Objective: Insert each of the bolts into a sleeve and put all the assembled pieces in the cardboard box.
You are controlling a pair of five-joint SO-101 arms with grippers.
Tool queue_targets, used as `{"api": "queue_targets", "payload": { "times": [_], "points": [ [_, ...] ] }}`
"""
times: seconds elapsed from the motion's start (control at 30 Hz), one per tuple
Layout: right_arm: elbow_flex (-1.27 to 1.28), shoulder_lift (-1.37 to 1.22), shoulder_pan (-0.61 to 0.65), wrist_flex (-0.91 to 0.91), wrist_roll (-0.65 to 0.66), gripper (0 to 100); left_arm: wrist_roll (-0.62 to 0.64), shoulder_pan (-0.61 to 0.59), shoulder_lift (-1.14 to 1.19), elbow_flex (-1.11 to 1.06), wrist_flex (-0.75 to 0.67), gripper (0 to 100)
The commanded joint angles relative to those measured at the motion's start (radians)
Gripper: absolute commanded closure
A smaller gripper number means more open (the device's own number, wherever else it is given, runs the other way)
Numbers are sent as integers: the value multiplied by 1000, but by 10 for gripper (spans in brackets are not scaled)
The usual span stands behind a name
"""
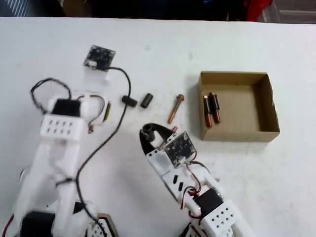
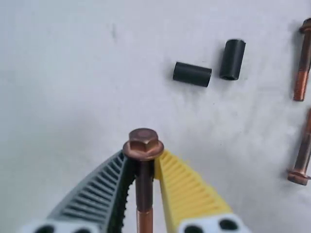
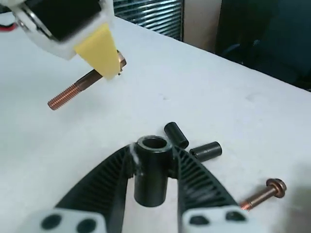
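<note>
The cardboard box (image 1: 236,75) held two assembled pieces (image 1: 207,112) side by side. Near the box, the right pincer (image 3: 151,153) pinched a black sleeve (image 3: 150,182); farther from it, the left pincer (image 2: 143,160) pinched a copper bolt (image 2: 143,144).

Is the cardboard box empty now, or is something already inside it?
Not empty: the cardboard box holds two copper bolts with dark sleeves on them, side by side.
</note>
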State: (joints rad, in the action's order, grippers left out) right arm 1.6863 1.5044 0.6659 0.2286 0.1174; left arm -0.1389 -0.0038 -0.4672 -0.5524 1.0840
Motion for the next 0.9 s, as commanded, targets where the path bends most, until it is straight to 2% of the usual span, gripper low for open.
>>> {"api": "queue_targets", "payload": {
  "times": [0.0,0.2,0.4,0.5,0.63,0.87],
  "points": [
    [9,12,53,-88,-12,981,9,22,-203,-11,0,977],
    [9,12,97,-93,-12,981,25,128,-481,-103,-3,976],
    [9,12,97,-97,-14,981,173,177,-728,-198,-173,976],
    [9,12,97,-139,-14,981,189,177,-779,-253,-239,976],
    [9,12,97,-177,-14,981,273,191,-826,-304,-302,976],
    [9,12,97,-225,-14,981,296,315,-885,-333,-381,976]
  ]
}}
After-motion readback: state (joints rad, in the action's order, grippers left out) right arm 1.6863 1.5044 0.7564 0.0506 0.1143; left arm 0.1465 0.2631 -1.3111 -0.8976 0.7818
